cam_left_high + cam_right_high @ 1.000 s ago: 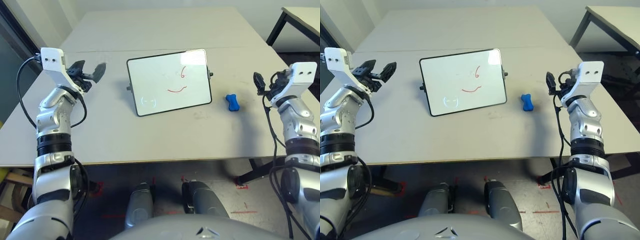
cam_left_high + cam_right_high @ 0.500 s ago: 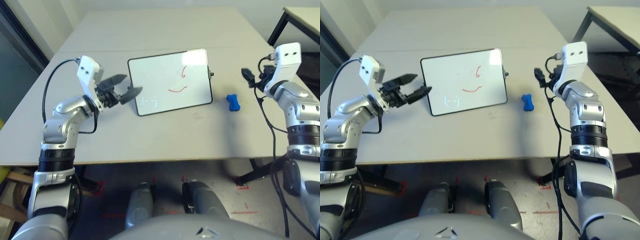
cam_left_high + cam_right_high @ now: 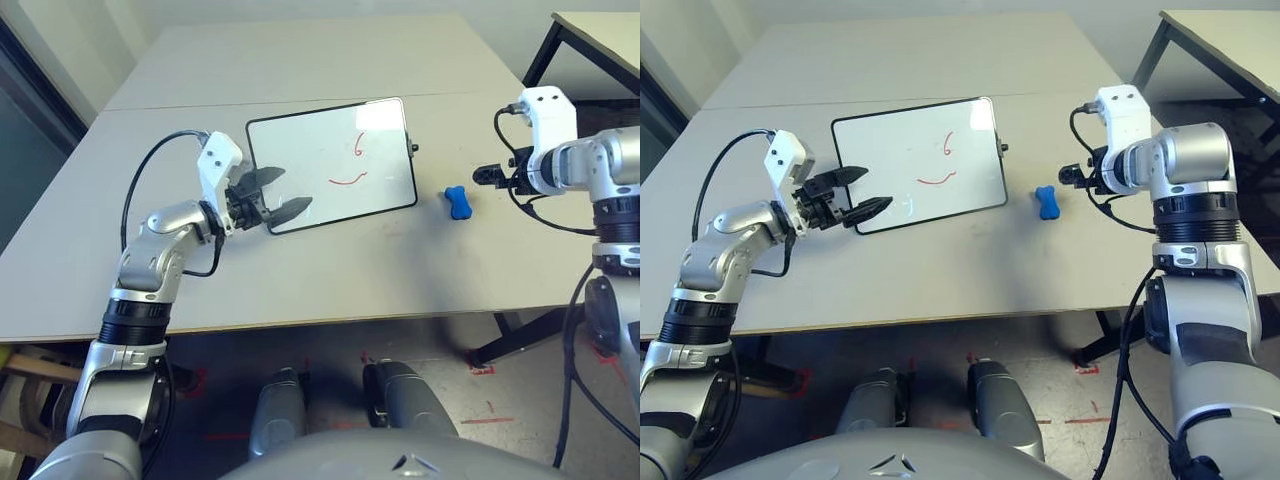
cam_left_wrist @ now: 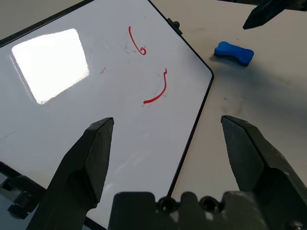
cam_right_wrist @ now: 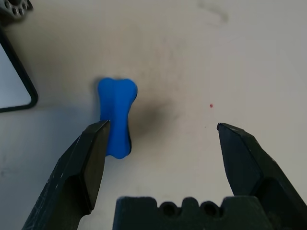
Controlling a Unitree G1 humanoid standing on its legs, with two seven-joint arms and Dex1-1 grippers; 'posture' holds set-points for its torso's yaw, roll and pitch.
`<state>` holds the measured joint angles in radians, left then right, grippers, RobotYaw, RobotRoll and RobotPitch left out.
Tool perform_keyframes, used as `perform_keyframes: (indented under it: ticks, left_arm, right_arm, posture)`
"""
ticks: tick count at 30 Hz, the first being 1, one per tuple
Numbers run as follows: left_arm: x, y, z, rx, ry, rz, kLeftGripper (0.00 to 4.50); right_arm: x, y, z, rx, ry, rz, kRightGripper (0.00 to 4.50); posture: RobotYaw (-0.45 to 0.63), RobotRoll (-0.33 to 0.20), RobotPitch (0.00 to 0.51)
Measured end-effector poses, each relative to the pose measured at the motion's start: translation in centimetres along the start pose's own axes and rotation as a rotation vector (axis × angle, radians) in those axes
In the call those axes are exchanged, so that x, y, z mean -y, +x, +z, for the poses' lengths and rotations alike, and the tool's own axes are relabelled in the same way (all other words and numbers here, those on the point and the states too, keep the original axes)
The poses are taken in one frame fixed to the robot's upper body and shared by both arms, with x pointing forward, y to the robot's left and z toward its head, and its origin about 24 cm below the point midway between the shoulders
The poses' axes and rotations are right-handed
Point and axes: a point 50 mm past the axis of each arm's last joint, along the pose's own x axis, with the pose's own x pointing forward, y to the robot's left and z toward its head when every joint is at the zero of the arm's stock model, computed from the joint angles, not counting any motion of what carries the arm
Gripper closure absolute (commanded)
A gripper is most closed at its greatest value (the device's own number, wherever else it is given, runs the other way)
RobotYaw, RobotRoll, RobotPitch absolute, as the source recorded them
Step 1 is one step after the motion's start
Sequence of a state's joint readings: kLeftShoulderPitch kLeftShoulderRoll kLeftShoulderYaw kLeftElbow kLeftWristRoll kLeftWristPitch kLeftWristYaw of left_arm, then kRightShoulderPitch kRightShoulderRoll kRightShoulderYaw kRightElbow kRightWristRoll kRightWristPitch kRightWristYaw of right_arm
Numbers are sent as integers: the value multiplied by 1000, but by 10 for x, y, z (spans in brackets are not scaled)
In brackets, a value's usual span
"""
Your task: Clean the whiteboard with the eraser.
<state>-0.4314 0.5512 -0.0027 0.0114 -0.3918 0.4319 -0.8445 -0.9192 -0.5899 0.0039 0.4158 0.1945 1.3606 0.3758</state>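
Right claw (image 5: 160,143) spread wide above eraser (image 5: 116,116); left claw (image 4: 168,143) apart over whiteboard (image 3: 320,150) near edge.

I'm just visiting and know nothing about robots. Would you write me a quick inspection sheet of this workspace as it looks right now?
Surface: pale grey table, a seam across it behind the board.
Job's things: whiteboard stands tilted with red scribbles; blue eraser lies on the table to its right, apart from it.
Clutter: nothing seen.
Grippers: left gripper open at the board's near left corner; right gripper open above the eraser, holding nothing.
Cables: black cables loop along both forearms.
Surroundings: a second table with black legs at far right; floor with red marks below.
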Motion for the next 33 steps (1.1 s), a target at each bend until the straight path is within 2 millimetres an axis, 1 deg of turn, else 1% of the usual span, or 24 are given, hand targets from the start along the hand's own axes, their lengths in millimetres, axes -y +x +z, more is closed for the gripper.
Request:
perform_keyframes:
  ticks: [6,12,16,24,31,33]
  left_arm:
    - [2,0,1,3,6,4,0]
    - [3,-1,4,10,19,5,0]
    - [3,-1,3,5,17,7,0]
    - [3,-1,3,2,15,8,0]
    - [3,-1,3,1,15,10,0]
    - [3,-1,3,1,14,10,0]
  right_arm:
    - [-12,15,-5,-29,-2,19,23]
    - [-22,22,-8,-40,-6,28,23]
    - [-21,26,-12,-45,8,14,23]
    - [-22,42,-21,-76,31,-15,23]
    - [-23,47,-18,-66,32,-27,23]
    - [-24,47,-18,-64,35,-23,421]
  posture:
    - [-122,0,65]
    - [-112,0,69]
    - [-115,0,70]
    - [-110,0,71]
    - [-102,0,73]
    - [-101,0,73]
